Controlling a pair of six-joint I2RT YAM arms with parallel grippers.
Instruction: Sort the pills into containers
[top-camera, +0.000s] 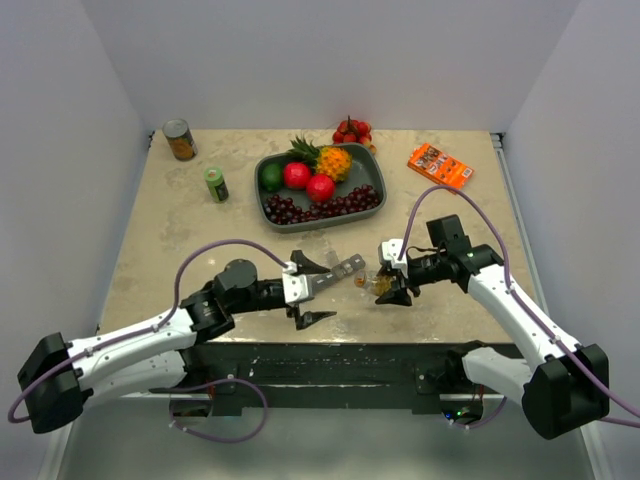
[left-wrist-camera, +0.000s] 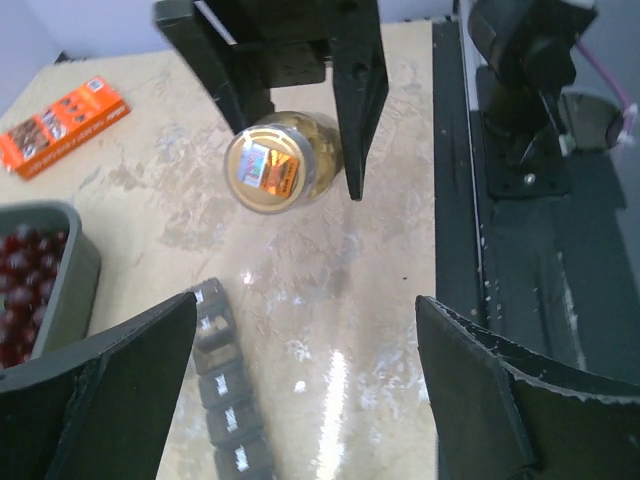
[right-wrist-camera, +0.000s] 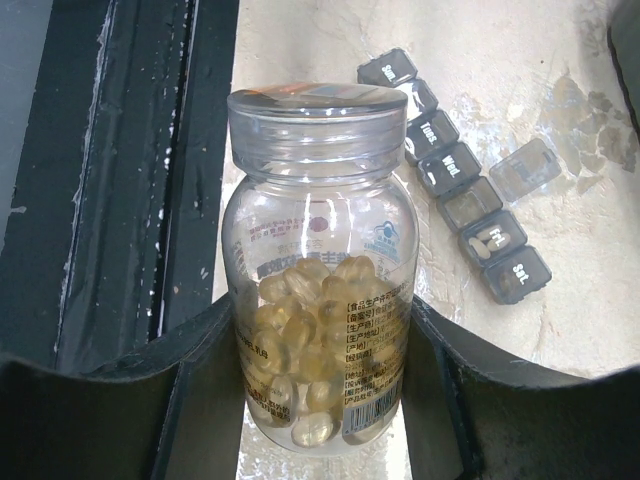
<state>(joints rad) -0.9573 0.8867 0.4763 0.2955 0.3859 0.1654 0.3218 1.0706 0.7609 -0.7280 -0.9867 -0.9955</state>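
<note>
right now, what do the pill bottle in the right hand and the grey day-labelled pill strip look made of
Clear round pill bottle: glossy transparent plastic, possibly glass; yellow softgels show through its wall. Long smoky-grey strip of lidded day compartments: semi-translucent moulded plastic, smooth; pale pills show faintly through a lid.

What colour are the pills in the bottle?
Pale golden-yellow pills in the bottle; best in right wrist view.

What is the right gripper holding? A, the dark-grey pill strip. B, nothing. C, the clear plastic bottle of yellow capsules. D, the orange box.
C: the right gripper is clamped on the clear plastic bottle of yellow capsules, one finger against each side.
</note>
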